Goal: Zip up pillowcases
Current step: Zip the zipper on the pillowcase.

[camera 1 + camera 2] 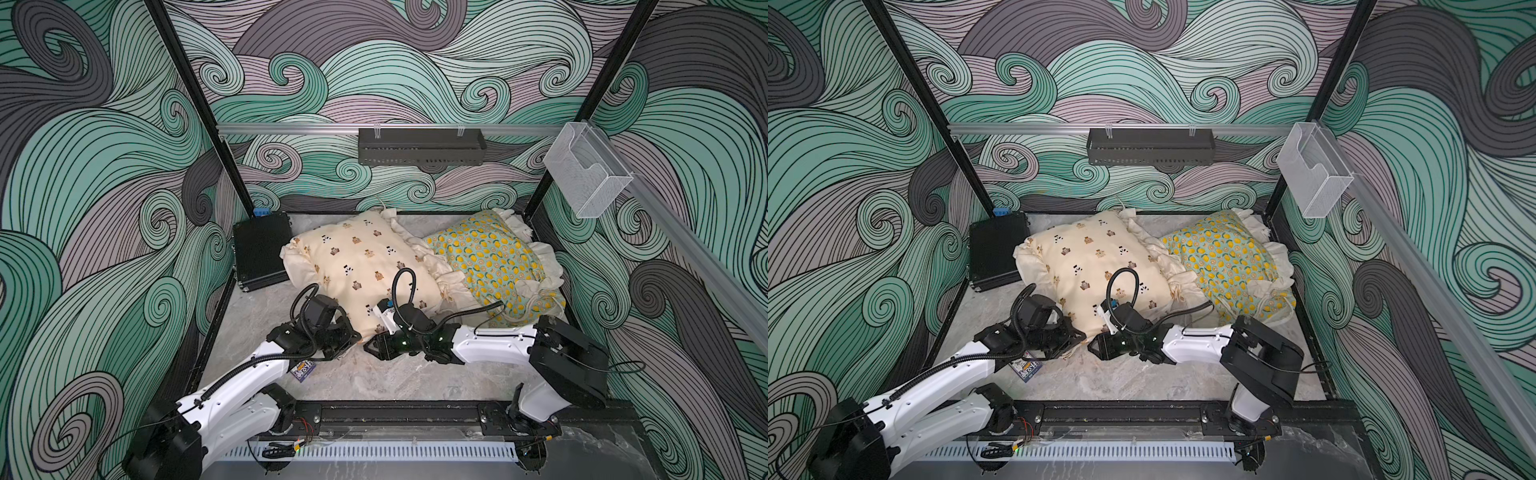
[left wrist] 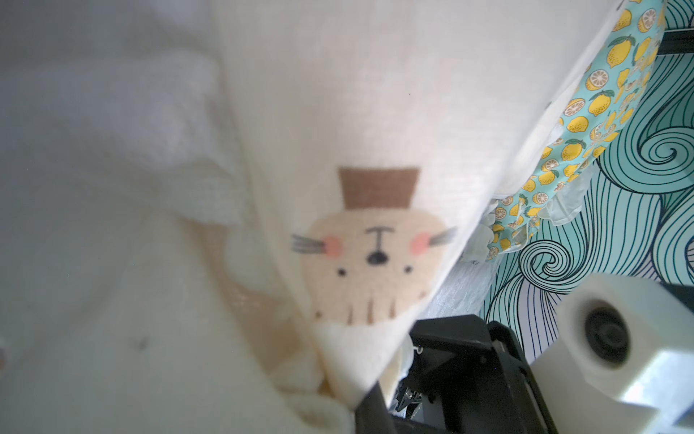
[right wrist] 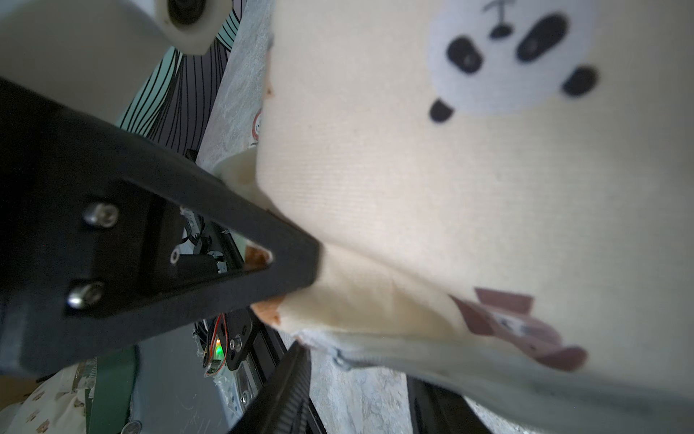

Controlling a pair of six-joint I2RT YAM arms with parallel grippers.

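Item 1, bear-and-panda-print pillowcase [image 1: 365,266]: cream, stuffed, ruffled trim. It lies flat on the marble-patterned table [image 1: 374,382], about the middle, with one corner pointing toward the arm bases. Both top views show it.

Item 2, lemon-print pillowcase [image 1: 490,257]: teal, smaller, with cream ruffles. It lies just to the right of item 1 toward the far right corner, and the ruffles of the two touch and overlap.

Item 3, left gripper [image 1: 352,337]: at the near corner of item 1, low over the table. The jaws are closed together on the corner cloth. In the left wrist view the bear-print fabric [image 2: 375,112] fills the frame and draws to a point at the claw; the fingers themselves are partly hidden by it.

Item 4, right gripper [image 1: 368,345]: just beside the left gripper, on the same near corner, pointing left. In the right wrist view the jaws stand partly apart with the seamed edge of the pillowcase between them. The tip of the upper finger [image 3: 300,259] touches the cloth; the ribbed lower finger [image 3: 285,379] sits under the edge. Whether they press the fabric cannot be told.

Item 5, black case [image 1: 259,249]: at the far left of the table, its edge touching item 1
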